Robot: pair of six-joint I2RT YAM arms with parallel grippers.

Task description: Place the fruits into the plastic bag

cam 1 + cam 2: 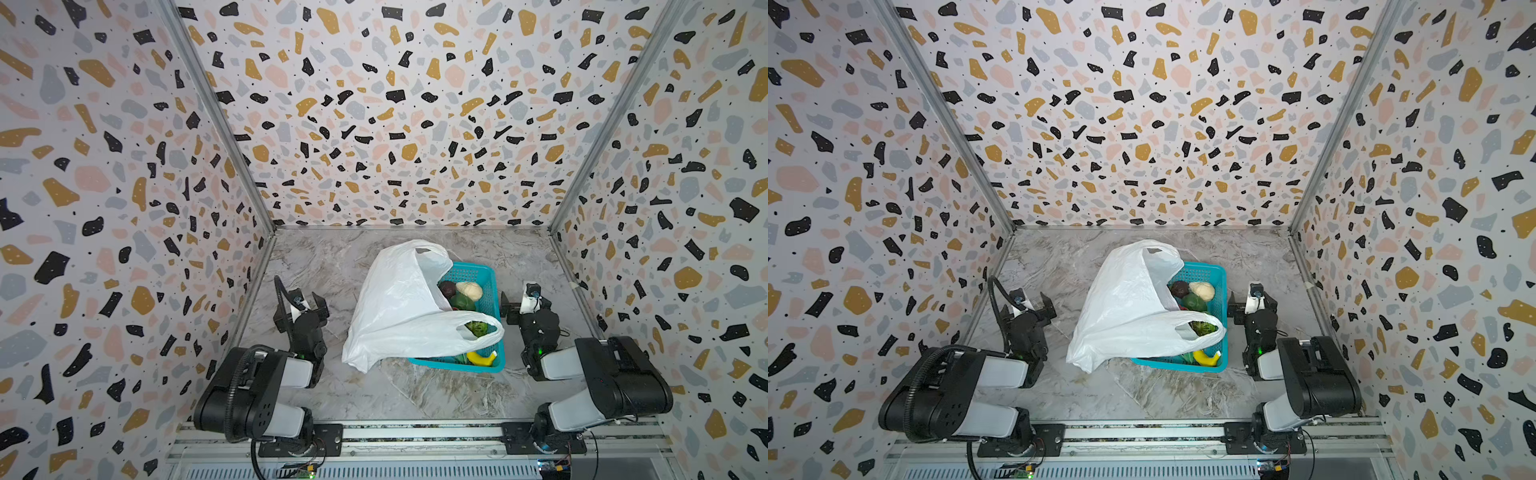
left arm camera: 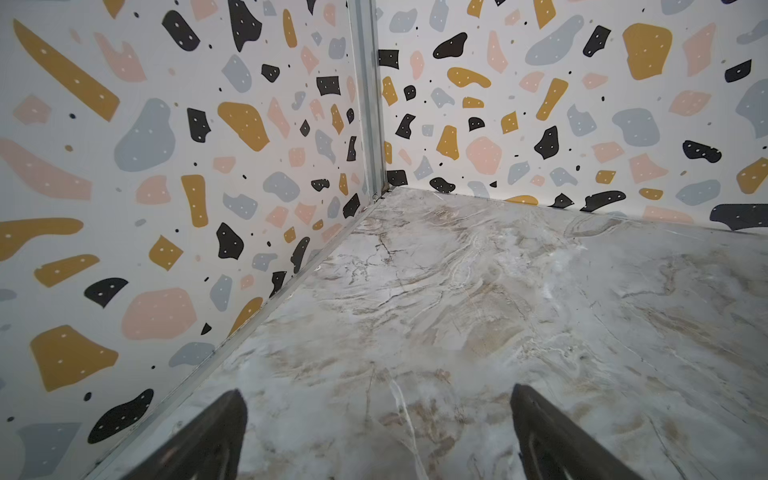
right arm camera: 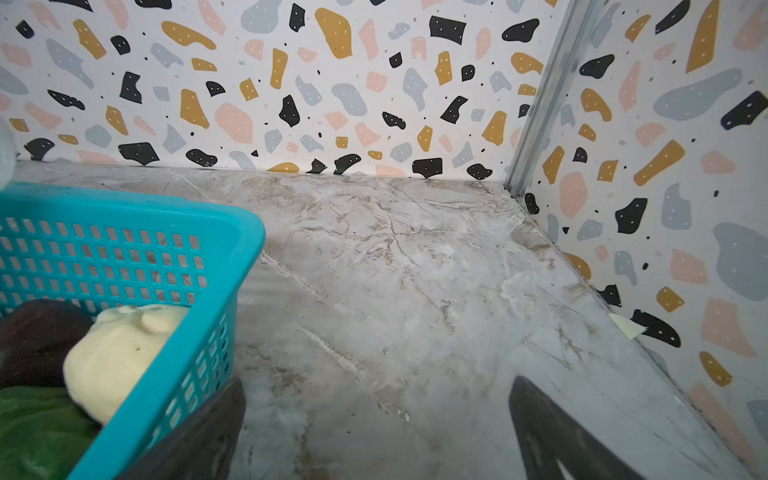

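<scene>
The marble tabletop [image 1: 316, 257] carries everything. The plastic bag [image 1: 395, 307] is the biggest thing on it, lying mid-table, slumped against the left side of the teal perforated basket [image 1: 473, 272] and draped over it. In both top views its closed bottom sits on the table toward the near left. Its long axis runs from there up and to the right, so the mouth points toward the basket and the right arm's side. One loop handle [image 1: 486, 318] stretches across the near half of the basket to its right rim, and the far handle [image 1: 436, 259] stands up at the back. All the fruits I can see are in the basket, none in the bag. A maroon ball [image 1: 447, 288], a cream-white lump [image 1: 469, 291] and a smooth green piece [image 1: 463, 302] cluster at the far end, a leafy green piece [image 1: 478, 328] shows through the handle loop, and the banana [image 1: 482, 358] lies at the near end. The banana's long axis follows the basket's near wall, running across the view, with one tip curled up at the right. The right gripper [image 3: 379, 380] has its jaws spread wide and holds nothing. It sits just beside the basket's right wall, so the fruits lie to its left and it is plainly the nearer arm to them. The left gripper [image 2: 378, 390], jaws likewise spread and empty over bare marble, stands apart from the bag's left flank. By my reckoning it is the better placed to hold the bag.
</scene>
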